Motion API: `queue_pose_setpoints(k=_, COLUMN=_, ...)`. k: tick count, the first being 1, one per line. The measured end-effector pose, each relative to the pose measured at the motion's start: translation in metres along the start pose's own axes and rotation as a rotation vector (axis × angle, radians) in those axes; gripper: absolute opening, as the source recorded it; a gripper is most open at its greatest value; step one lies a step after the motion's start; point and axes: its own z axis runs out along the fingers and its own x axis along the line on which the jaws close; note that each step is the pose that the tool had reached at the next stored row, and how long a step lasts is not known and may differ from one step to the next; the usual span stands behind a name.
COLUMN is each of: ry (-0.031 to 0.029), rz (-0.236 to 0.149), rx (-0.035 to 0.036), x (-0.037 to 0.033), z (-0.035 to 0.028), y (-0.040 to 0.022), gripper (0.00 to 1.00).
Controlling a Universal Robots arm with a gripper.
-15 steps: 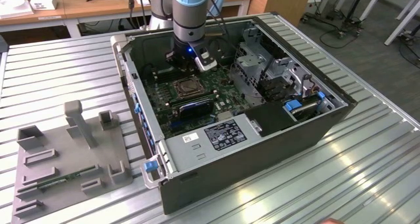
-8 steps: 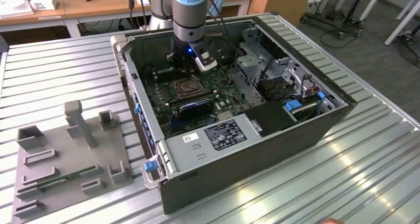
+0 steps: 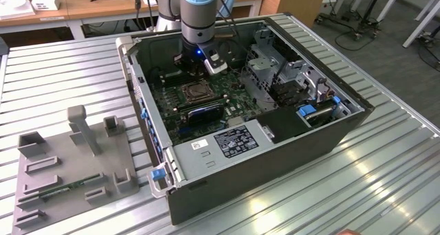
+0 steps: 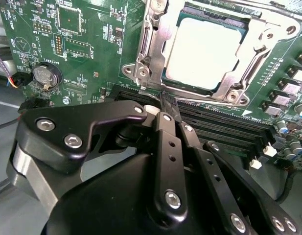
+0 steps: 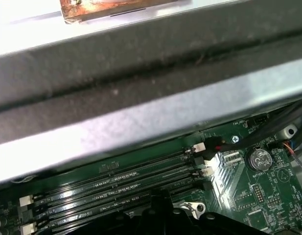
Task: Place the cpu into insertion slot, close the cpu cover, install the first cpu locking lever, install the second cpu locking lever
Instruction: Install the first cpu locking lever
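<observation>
Down inside the computer case (image 3: 289, 157), the gripper (image 4: 166, 105), fingers pinched together and empty, hovers just beside the closed cpu cover (image 4: 147, 58) framing the seated cpu (image 4: 202, 51); I'd push slow and square here.

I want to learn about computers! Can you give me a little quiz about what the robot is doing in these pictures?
1. True or false: the cpu cover lies shut around the cpu.
2. The tip of the tool is nearest to: A) the round coin battery, B) the cover's edge beside the memory slots, C) the grey power supply.
3. Fill in: the motherboard is coloured ___.
Key: 1 true; 2 B; 3 green.
</observation>
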Motion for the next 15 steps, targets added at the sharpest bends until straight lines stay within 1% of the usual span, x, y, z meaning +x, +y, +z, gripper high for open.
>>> queue_pose_setpoints(k=6, ry=-0.0014, rz=0.006, rx=0.0003, x=0.0002, z=-0.0023, y=0.0028, gripper=0.11)
queue_pose_setpoints(k=10, ry=-0.0027, rz=0.013, rx=0.0005, x=0.0007, z=-0.0026, y=0.0052, gripper=0.11)
queue_pose_setpoints(k=15, ry=-0.0042, rz=0.019, rx=0.0007, x=0.0009, z=-0.0026, y=0.0061, gripper=0.11)
